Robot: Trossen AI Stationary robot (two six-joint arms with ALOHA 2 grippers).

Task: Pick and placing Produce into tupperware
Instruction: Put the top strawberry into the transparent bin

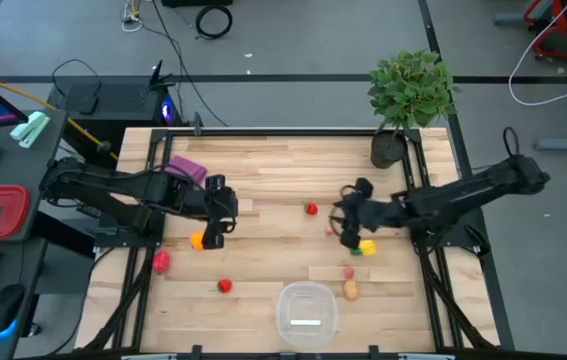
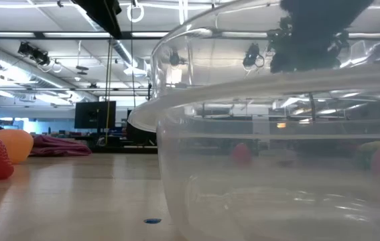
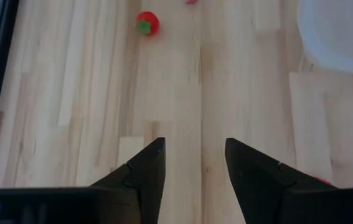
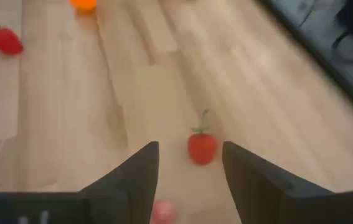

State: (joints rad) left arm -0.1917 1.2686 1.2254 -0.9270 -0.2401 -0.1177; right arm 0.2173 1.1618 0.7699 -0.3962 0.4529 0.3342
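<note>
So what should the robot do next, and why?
Probably lower the right hand onto the small red tomato. That piece lies on the wood just ahead of the hand's open fingers, nothing is held, and the tupperware looks empty. The left hand is open too, over bare table.

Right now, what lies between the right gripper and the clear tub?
In the high view, a small pink piece lies between the right gripper and the clear tub; otherwise bare wood.
</note>
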